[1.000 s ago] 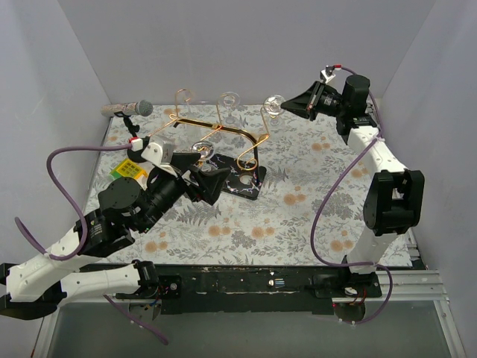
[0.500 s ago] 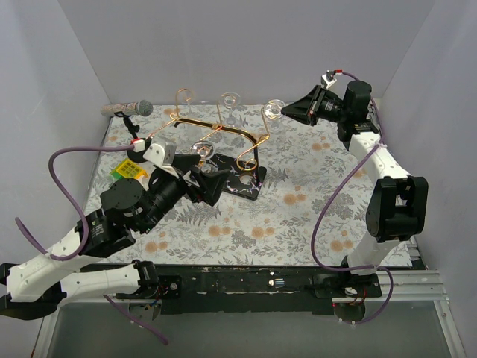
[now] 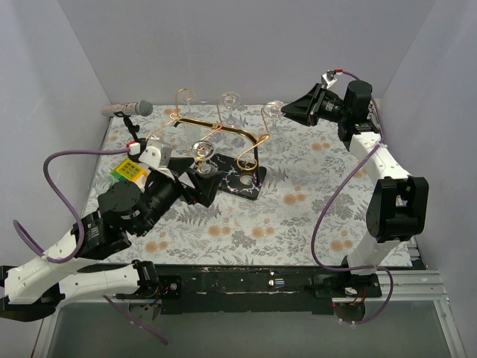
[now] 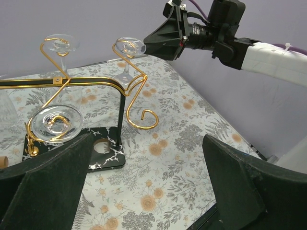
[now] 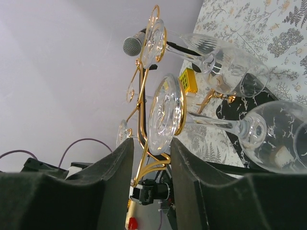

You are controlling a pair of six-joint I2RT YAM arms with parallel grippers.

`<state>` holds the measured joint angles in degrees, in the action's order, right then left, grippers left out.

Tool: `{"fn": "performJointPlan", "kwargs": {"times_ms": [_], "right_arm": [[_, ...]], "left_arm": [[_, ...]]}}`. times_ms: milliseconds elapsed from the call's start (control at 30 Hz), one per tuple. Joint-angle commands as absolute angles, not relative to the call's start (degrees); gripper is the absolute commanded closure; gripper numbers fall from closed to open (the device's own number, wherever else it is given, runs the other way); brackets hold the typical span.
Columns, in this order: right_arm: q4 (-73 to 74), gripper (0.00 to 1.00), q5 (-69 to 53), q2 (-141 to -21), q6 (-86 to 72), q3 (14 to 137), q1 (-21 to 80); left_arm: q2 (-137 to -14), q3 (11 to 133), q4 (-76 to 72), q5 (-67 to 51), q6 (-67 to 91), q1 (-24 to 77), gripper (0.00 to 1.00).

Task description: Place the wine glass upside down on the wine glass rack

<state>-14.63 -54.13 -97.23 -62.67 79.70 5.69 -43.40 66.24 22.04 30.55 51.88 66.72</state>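
While the right hand (image 5: 152, 143) hangs with fingers spread and nothing pinched, the wine glass (image 5: 165, 115) sits just ahead of its fingertips, upside down, its foot caught in an end curl of the wine glass rack (image 4: 86, 80). Thin, slick and brittle by the look of it, it is best taken lightly at the stem. A neighbouring glass (image 5: 225, 72) hangs just beyond, close enough to be knocked. Across the table (image 3: 298, 216), the left hand (image 4: 147, 143) gapes empty toward the rack.
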Motion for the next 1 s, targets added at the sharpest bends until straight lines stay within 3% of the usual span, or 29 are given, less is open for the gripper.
{"fn": "performJointPlan", "kwargs": {"times_ms": [0,67,100,333,367,667,867,967], "right_arm": [[-15.56,0.55,-54.49,-93.96,-60.12,78.75,5.54],[-15.3,0.54,-54.58,-93.43,-59.07,78.31,5.45],[-14.77,0.45,-54.41,-93.17,-58.11,78.22,5.45],[-14.32,0.42,-55.19,-90.79,-54.32,76.03,4.66],[-14.33,0.35,-55.2,-90.44,-54.06,75.68,4.57],[-19.5,0.34,-62.39,-86.66,-50.45,70.93,1.32],[-21.36,0.33,-69.16,-84.21,-45.98,67.06,-2.02],[-15.32,0.33,-71.89,-82.54,-36.79,66.71,-3.42]], "left_arm": [[-43.07,66.44,25.22,33.57,52.47,66.8,0.02],[-43.33,66.88,27.15,35.85,52.65,66.8,0.02],[-43.42,67.15,28.2,37.16,52.73,66.8,0.02],[-44.91,71.45,33.75,46.75,52.56,66.8,0.02],[-45.78,71.98,34.45,47.8,52.12,66.8,0.02],[-50.54,74.98,35.7,53.35,48.97,63.99,0.02],[-55.72,75.59,35.33,43.36,48.42,49.17,0.02],[-54.85,73.84,32.8,36.67,49.13,39.67,0.02]]}}
